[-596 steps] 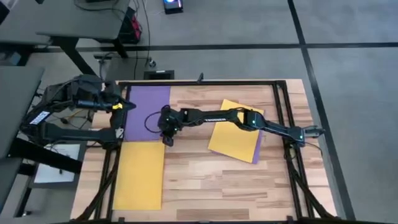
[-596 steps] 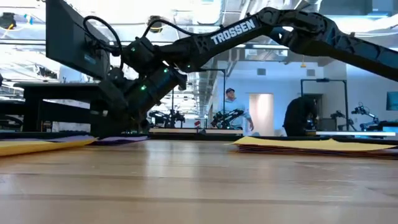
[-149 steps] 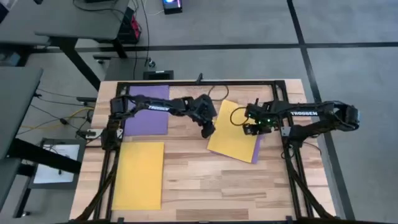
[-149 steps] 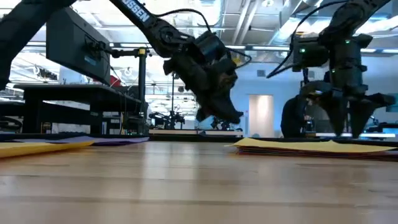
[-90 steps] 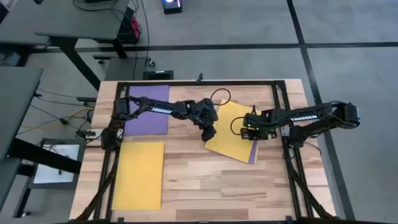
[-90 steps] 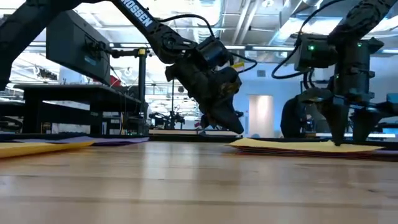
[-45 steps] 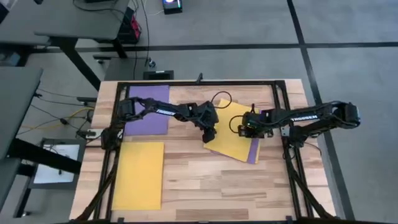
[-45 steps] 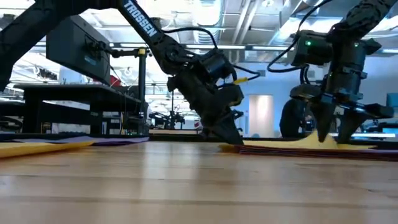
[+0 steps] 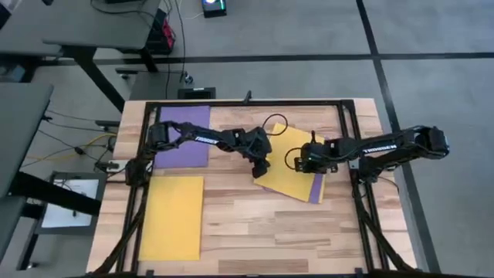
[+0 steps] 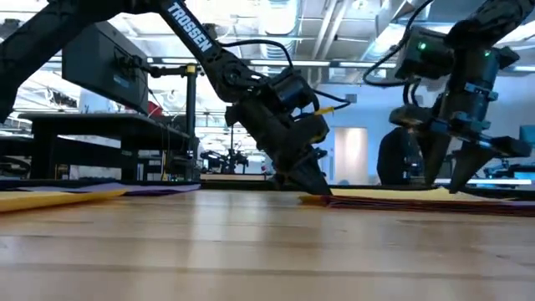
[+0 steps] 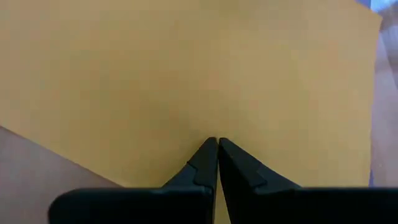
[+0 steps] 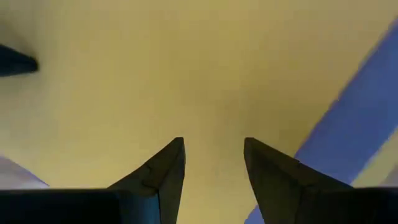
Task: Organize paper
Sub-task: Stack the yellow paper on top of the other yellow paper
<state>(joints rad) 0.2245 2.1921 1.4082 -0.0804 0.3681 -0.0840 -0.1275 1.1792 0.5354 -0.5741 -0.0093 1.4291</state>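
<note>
A yellow sheet of paper (image 9: 287,161) lies askew on a purple sheet (image 9: 316,185) right of the table's middle. My left gripper (image 9: 259,170) is shut, and its tip is down at this yellow sheet's left edge (image 10: 322,196). My right gripper (image 9: 304,163) is open and points down over the middle of the same sheet (image 12: 211,81). The purple sheet shows beside it (image 12: 354,124). Another purple sheet (image 9: 185,136) lies flat at the far left, and another yellow sheet (image 9: 171,217) lies flat at the near left. My left gripper presses its shut fingertips (image 11: 216,144) down on the yellow sheet close to its left edge (image 11: 155,155), slanting down from the table's left. The sheet lies flat on the purple one. My right gripper's fingertips (image 10: 429,182) stand just over the yellow sheet; I cannot tell whether they touch it.
A black frame (image 9: 247,103) runs around the wooden table top (image 9: 255,232). The near middle and near right of the table show bare wood. Desks and equipment stand in the room beyond the far edge.
My left gripper has come down and a little toward the table's near edge; its shut tip now sits on the yellow sheet's left edge. My right gripper has shifted slightly toward the table's left over the sheet and stays open.
</note>
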